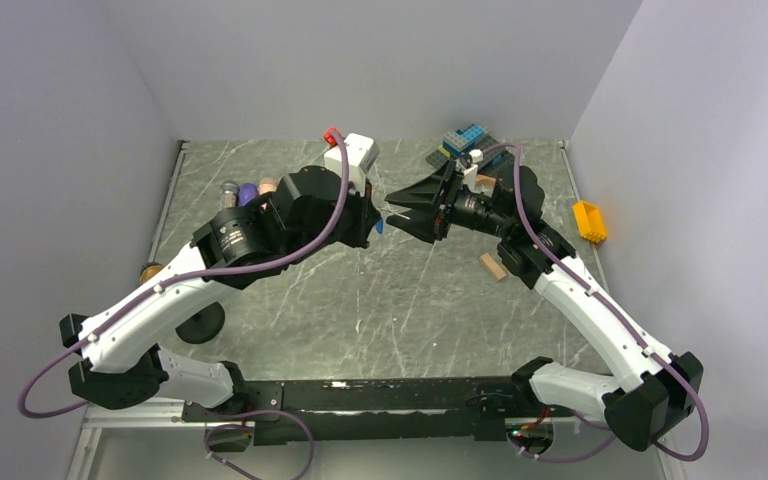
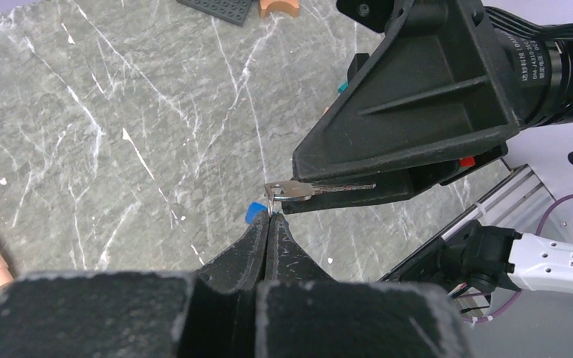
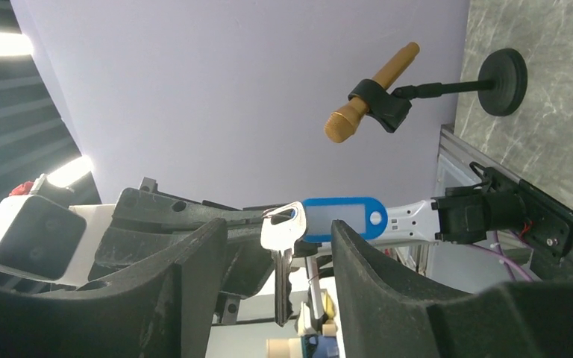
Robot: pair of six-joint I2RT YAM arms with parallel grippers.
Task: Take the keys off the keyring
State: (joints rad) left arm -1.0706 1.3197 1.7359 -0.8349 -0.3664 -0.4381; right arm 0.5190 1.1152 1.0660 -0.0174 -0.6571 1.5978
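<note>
Key (image 2: 298,189) hangs on ring (image 2: 270,203), not off yet. Left tool (image 2: 268,222) pinches ring; right tool (image 3: 277,231) sits wide apart around key.

Left tool (image 1: 374,223), right tool (image 1: 396,208) tip-to-tip; table (image 1: 390,310) open nearside; bricks (image 1: 465,140) apparently crowd far edge.

- left arm (image 1: 150,300), right arm (image 1: 600,310): white link shells, black joint housings, black bases.
- purple cable (image 1: 345,190) runs along each arm, loops free.
- left gripper (image 2: 270,218): matte black wedge fingers, pale scuffs on edges.
- right gripper (image 3: 276,227): black triangular fingers, raised rib on side.
- right wrist motor (image 2: 548,67): black ribbed barrel, small white print.
</note>
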